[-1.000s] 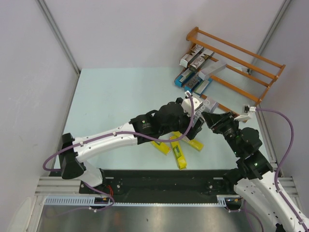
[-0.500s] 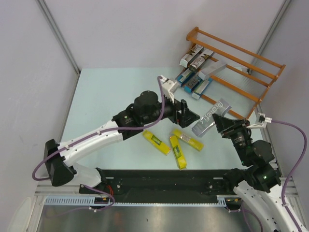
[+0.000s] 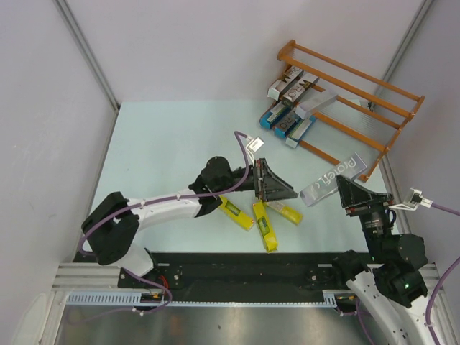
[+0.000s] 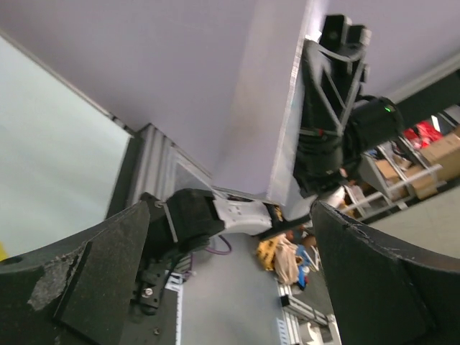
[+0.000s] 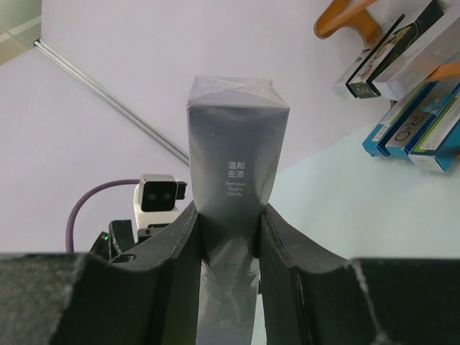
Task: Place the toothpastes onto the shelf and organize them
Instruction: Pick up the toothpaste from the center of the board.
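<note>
While the right gripper (image 3: 348, 194) pinches the silver carton (image 3: 330, 180) around its middle, the left gripper (image 3: 277, 188) gapes empty. Light, stiff, probably slick; best held midway.

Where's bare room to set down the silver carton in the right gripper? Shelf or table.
Shelf: the rails right of the carton cluster are bare, up to the right side frame. Table: the whole left and far part is free, out to its left edge. Crowded: the near-centre strip with three yellow cartons.
</note>
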Controlling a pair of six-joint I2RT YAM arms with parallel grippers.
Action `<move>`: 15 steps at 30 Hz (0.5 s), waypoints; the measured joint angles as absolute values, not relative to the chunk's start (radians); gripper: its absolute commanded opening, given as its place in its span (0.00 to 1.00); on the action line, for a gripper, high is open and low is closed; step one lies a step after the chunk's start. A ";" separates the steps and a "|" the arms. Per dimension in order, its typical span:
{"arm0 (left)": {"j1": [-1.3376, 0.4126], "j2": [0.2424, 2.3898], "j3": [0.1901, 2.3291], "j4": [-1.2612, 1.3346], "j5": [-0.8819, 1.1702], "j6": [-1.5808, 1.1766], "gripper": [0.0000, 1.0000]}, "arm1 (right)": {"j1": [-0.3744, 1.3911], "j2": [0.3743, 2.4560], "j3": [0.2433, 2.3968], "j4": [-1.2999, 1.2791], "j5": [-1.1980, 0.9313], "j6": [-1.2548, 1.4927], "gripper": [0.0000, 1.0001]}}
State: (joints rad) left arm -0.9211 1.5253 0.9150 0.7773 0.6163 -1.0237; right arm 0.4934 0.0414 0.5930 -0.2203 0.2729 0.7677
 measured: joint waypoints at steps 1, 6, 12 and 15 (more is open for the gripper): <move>-0.929 1.531 0.904 0.821 0.626 -1.042 1.00 | 0.493 0.041 0.593 -0.223 0.273 0.767 0.28; -0.984 1.569 0.896 0.999 0.642 -1.093 0.94 | 0.493 0.041 0.593 -0.223 0.273 0.767 0.29; -1.011 1.693 0.896 1.172 0.642 -1.192 0.83 | 0.493 0.041 0.593 -0.222 0.273 0.767 0.29; -1.013 1.746 0.896 1.206 0.639 -1.234 0.81 | 0.493 0.041 0.593 -0.222 0.270 0.768 0.28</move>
State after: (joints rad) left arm -1.0126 1.7458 0.8955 1.2064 0.6392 -1.2343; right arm 0.4934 0.0414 0.5930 -0.2222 0.2703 0.7677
